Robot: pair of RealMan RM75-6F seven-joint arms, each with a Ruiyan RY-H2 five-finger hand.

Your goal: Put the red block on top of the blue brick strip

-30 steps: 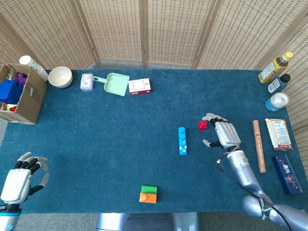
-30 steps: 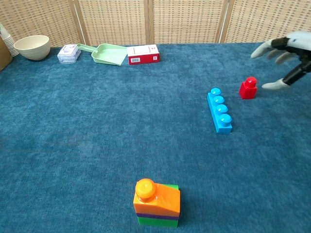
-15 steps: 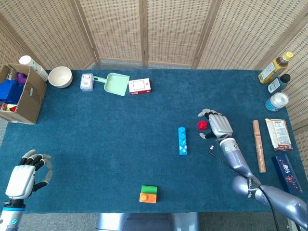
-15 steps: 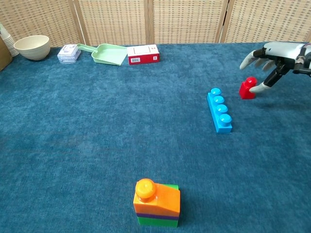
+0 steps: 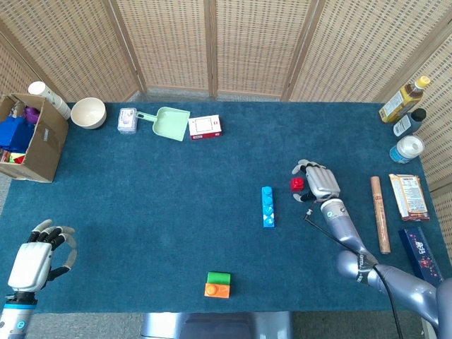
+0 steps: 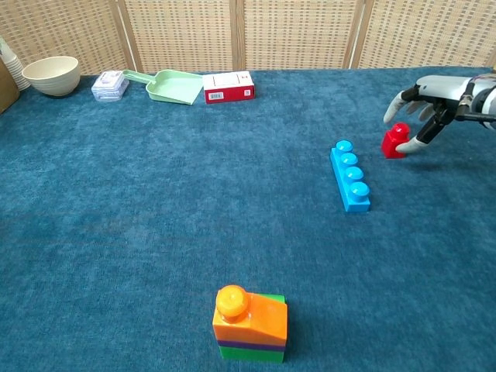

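blue carpet (image 5: 176,212) covers the table before wicker screens (image 5: 212,42).

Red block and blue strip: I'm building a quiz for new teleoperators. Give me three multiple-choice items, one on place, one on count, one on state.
1. Where is the red block?
A. on the carpet beside the blue strip
B. on top of the strip
C. inside the bowl

2. How many studs show on the strip?
A. two
B. four
C. six

3. What is the right hand doing?
A. resting flat, far from the block
B. curled around the block
C. holding the strip

Key: 1 A, block sits on carpet; 2 B, chest view shows four; 3 B, fingers flank the block.
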